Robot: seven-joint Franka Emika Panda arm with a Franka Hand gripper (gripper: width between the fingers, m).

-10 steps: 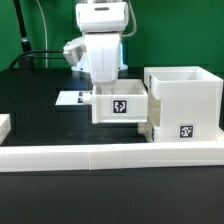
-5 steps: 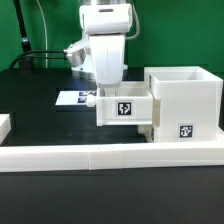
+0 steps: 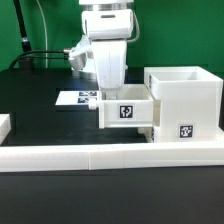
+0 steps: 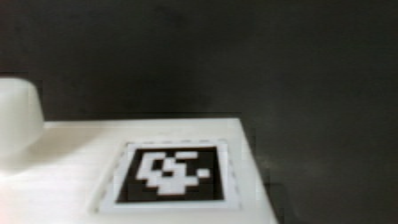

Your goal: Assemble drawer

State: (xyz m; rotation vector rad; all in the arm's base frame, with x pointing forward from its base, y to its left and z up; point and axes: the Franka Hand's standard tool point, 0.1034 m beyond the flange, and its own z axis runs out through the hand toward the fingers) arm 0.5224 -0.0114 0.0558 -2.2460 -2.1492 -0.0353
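Tray sits just outside housing, under end effector.

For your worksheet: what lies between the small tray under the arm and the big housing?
Nothing: in the exterior view the tray meets the housing with no visible gap.

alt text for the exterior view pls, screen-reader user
A white robot arm's gripper stands over a small white tagged tray, which sits against the side of a larger white box-shaped housing on a black table. A long low white wall crosses the foreground; a flat marker board lies behind.
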